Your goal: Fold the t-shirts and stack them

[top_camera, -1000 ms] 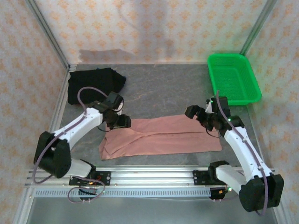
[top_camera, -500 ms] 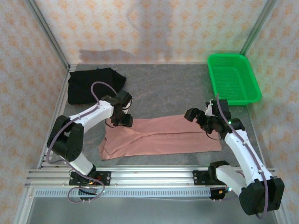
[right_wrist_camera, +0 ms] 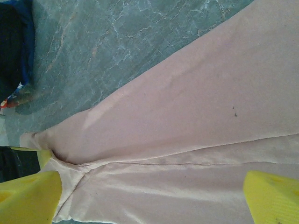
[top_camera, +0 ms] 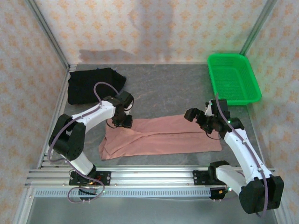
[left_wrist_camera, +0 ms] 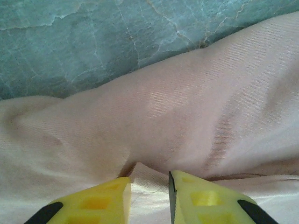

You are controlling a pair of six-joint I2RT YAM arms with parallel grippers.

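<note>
Lab test cell: aluminium rail frame (top_camera: 154, 175), wallpapered panels (top_camera: 154, 28), stone-look table (top_camera: 173, 88).

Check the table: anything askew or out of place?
The dusty-pink cloth t-shirt lies folded into a long strip, but its left end flares wider and slants, with creases there. The black cloth t-shirt sits in a crumpled, unfolded heap at the far left corner. Nothing looks spilled or damaged.

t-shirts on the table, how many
2. The salmon-pink t-shirt lies spread across the near middle, between the two arms; the black t-shirt sits bunched in the far left corner.
</note>
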